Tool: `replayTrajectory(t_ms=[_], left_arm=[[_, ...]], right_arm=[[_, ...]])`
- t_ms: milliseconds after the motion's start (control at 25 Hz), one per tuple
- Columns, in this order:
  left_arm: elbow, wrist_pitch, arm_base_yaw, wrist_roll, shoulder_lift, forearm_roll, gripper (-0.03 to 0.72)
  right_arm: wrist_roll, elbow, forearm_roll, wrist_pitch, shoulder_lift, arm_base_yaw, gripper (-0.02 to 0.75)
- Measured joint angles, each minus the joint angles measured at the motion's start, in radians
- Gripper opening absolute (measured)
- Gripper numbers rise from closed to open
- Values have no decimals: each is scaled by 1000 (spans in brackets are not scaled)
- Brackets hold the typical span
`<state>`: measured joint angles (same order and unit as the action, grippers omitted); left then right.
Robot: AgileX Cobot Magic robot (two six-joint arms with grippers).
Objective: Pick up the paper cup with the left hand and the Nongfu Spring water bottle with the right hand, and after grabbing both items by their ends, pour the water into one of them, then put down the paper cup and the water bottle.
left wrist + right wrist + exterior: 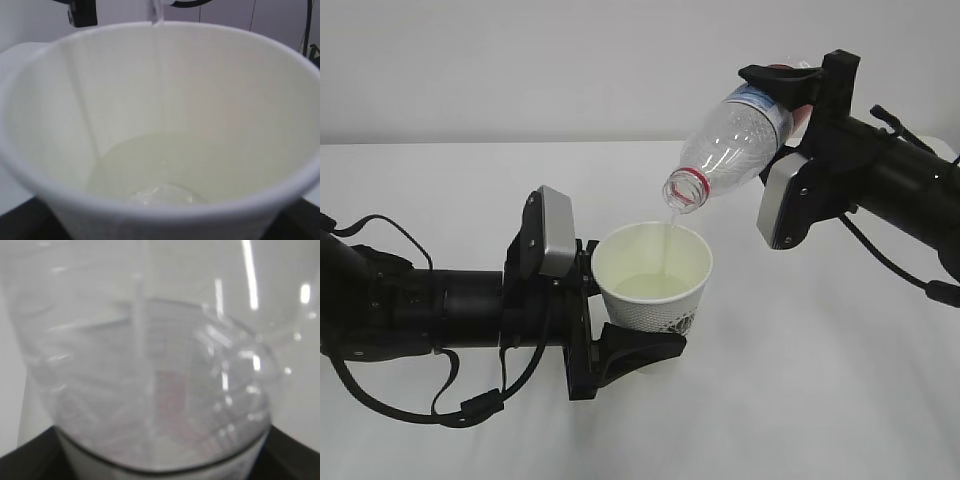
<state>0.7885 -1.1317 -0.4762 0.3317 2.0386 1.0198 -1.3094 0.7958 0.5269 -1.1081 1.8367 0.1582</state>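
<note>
Above the paper cup [655,275] rim, the Nongfu Spring water bottle [735,145] pours.

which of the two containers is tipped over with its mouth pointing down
The Nongfu Spring water bottle in the right claw. It is tilted neck-down, pouring water, while the paper cup stands upright.

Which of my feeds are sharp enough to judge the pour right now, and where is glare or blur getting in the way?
Exterior view: evenly lit and sharp; the stream from the Nongfu Spring water bottle into the paper cup is readable. Left wrist view: cup rim soft from closeness, but the water shows. Right wrist view: heavily blurred, with bright reflection streaks across the clear plastic.
</note>
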Motion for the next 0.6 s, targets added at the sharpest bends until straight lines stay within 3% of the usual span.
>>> replayTrajectory(t_ms=[600], left_arm=[[0, 0, 0, 0, 0, 0, 599]], right_arm=[[-7, 0, 0, -2, 0, 0, 541]])
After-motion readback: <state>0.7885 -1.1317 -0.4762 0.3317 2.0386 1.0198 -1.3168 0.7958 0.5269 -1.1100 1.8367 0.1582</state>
